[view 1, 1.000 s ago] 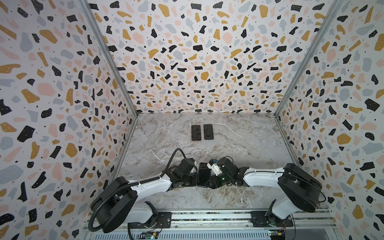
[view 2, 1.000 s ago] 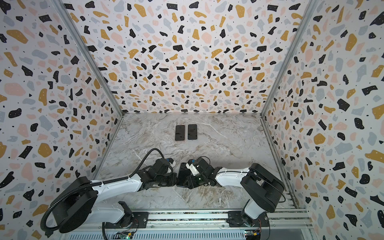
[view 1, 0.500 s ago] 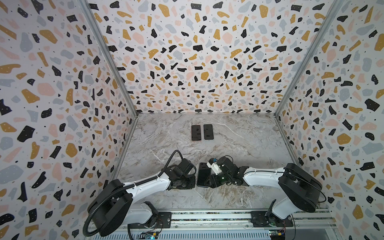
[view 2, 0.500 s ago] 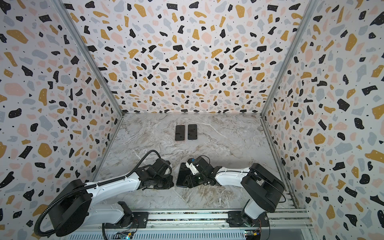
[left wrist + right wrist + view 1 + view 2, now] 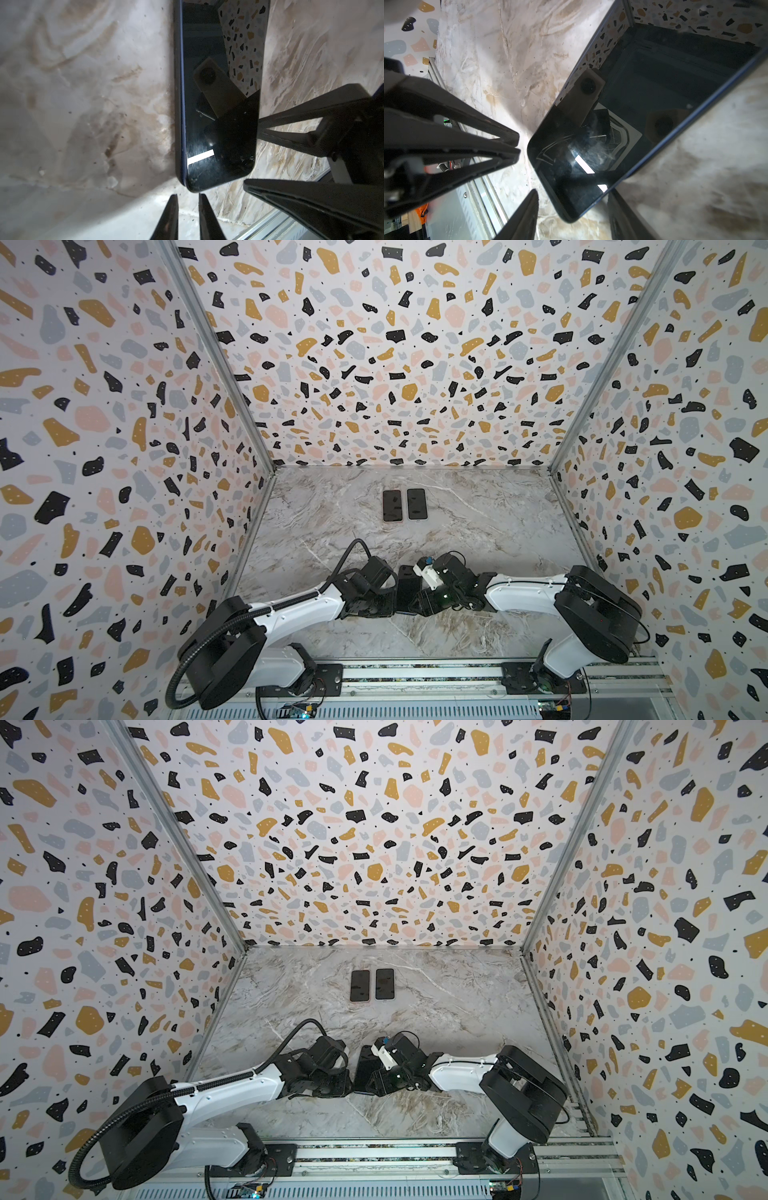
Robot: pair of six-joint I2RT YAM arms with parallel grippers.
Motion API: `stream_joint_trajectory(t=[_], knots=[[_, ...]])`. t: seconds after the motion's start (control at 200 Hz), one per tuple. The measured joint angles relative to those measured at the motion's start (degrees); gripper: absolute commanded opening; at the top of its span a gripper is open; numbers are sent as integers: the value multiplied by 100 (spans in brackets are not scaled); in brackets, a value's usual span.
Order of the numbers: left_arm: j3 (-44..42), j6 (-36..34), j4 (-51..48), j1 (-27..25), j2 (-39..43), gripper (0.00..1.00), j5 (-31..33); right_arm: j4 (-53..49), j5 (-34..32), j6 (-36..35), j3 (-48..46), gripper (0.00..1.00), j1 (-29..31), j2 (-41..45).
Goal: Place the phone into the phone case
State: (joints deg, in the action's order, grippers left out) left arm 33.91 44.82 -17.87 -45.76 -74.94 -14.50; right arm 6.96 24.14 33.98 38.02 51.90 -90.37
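Note:
A dark phone (image 5: 409, 587) (image 5: 368, 1069) lies face up on the marble table near the front, between my two grippers. A dark blue phone case rim (image 5: 181, 104) runs along its edge. My left gripper (image 5: 392, 603) (image 5: 188, 196) sits just off the phone's (image 5: 218, 124) near corner. Its fingers (image 5: 172, 216) are slightly open with nothing between them. My right gripper (image 5: 419, 601) (image 5: 574, 199) is open, its two fingers either side of a corner of the phone (image 5: 654, 104). One of its fingers (image 5: 620, 207) lies close against the blue edge.
Two more phones (image 5: 392, 506) (image 5: 417, 504) lie side by side, face up, at the back centre of the table. Terrazzo walls close in the left, right and back. A metal rail (image 5: 415, 674) runs along the front edge, close behind both grippers.
My left gripper's jaws have parted a little; it drew back from the phone and returned beside its left edge. The right gripper and the phone have barely moved.

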Motion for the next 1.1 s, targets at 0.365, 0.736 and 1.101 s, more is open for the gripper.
stream_joint_trajectory(t=[0.365,0.736,1.101], knots=[[177,0,63,-92,-282,20,4,9,9,-4,0,55,-11,-2],[177,24,120,-92,-420,8,2,63,83,0,13,55,-48,-66],[173,-20,138,-74,-520,3,26,129,103,7,50,53,-90,-144]])
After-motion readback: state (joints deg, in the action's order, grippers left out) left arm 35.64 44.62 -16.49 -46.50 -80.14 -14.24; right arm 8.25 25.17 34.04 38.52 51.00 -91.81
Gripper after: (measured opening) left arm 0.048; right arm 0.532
